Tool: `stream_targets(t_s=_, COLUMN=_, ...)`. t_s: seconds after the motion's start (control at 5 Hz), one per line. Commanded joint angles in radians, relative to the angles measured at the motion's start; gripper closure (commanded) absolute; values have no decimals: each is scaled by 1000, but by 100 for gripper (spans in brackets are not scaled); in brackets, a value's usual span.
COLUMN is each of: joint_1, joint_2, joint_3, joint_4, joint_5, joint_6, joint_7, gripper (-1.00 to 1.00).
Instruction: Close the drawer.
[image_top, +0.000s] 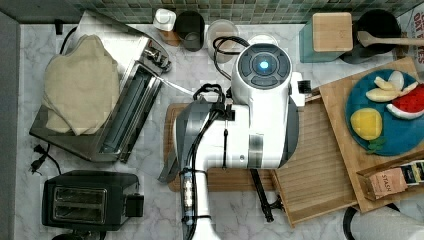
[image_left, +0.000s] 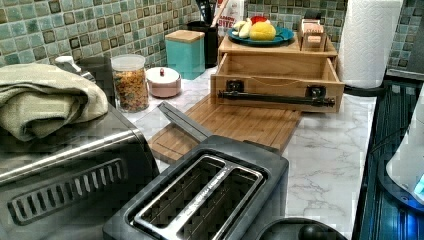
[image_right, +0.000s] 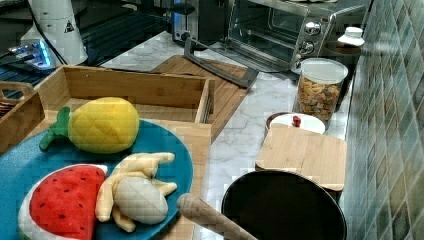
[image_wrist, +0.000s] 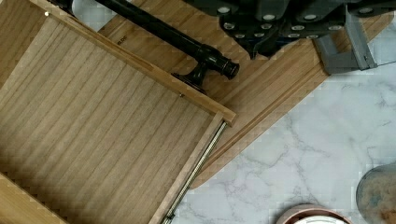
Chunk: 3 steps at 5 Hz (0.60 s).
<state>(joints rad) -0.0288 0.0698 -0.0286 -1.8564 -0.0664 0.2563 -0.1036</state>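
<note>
The drawer (image_top: 320, 165) is a shallow light-bamboo tray, empty and pulled well out of its wooden box (image_left: 277, 50). Its slatted floor (image_wrist: 93, 126) and metal side runner show in the wrist view. A black bar handle (image_left: 277, 98) runs along the drawer's front panel (image_right: 135, 87). My gripper (image_wrist: 261, 25) hangs above the handle's end (image_wrist: 219, 63) and the cutting board (image_wrist: 280, 79), apart from both. In the top view the white arm (image_top: 260, 100) covers the drawer's front part.
A flat cutting board (image_left: 240, 122) lies in front of the drawer. The silver toaster oven's (image_top: 100, 100) open door (image_right: 220, 65) reaches over the board. A black toaster (image_top: 90, 200), jars (image_left: 131, 82) and a paper towel roll (image_left: 370, 40) stand around. A blue plate of toy fruit (image_top: 385, 115) sits on the box.
</note>
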Motion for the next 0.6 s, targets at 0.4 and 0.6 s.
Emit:
stream_targets(t_s=0.4, joint_1=5, joint_2=-94, joint_3=7, joint_4=-209, joint_5=-23, joint_6=214, joint_7=-12, gripper=100)
stream_targets(t_s=0.6, joint_1=6, joint_2=-151, joint_3=15, joint_4=-301, joint_5=36, joint_6=249, joint_7=-103, gripper=100)
